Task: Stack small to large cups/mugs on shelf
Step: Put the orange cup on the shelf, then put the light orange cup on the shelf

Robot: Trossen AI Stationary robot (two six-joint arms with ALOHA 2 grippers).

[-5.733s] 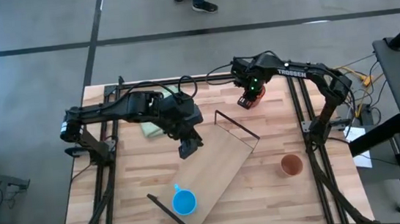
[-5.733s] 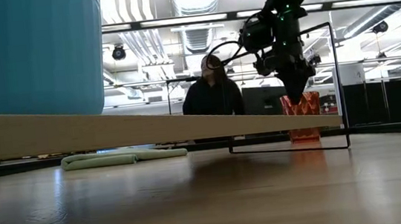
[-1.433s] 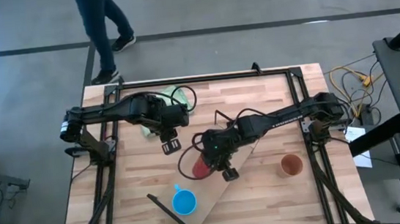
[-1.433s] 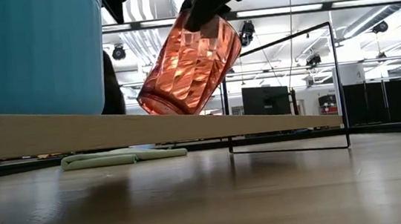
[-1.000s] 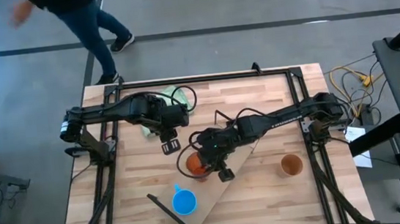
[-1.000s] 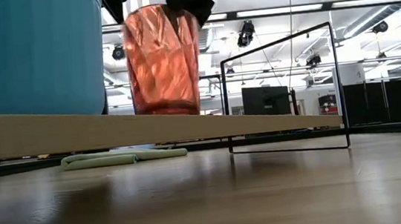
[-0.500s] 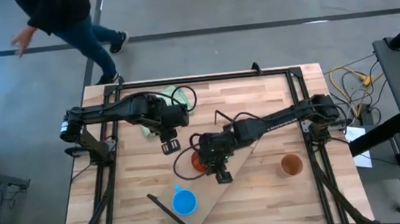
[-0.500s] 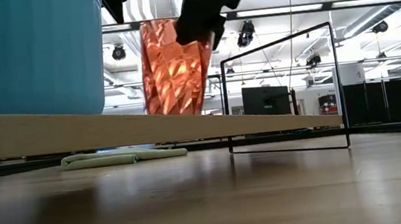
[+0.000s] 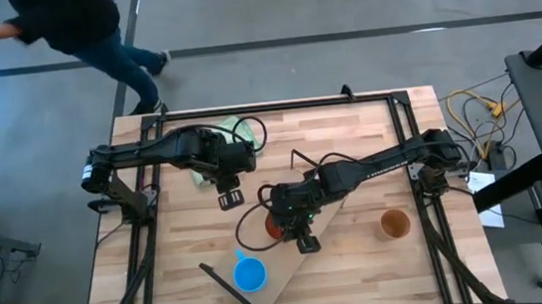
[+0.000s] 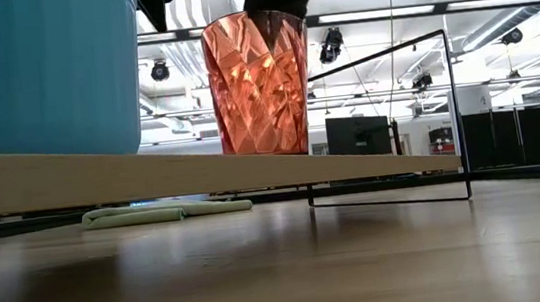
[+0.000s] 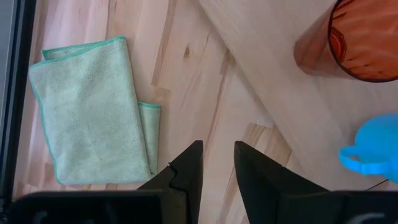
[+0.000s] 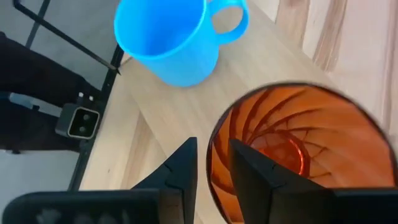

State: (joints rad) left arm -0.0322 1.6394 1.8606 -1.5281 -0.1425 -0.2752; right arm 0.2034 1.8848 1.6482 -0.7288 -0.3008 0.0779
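1. My right tool has let go of the red ribbed tumbler's rim; it stands on the shelf, at one o'clock from the blue mug.
2. I'd lift straight up.
3. Left tool, slightly parted and empty, waits near the green cloth.

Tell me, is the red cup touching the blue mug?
Apart. The high view shows bare shelf between the red cup and the blue mug.

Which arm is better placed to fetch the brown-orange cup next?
Right. The brown-orange cup stands on the table's right side, nearer the right gripper at the red tumbler; the left gripper hovers farther away.
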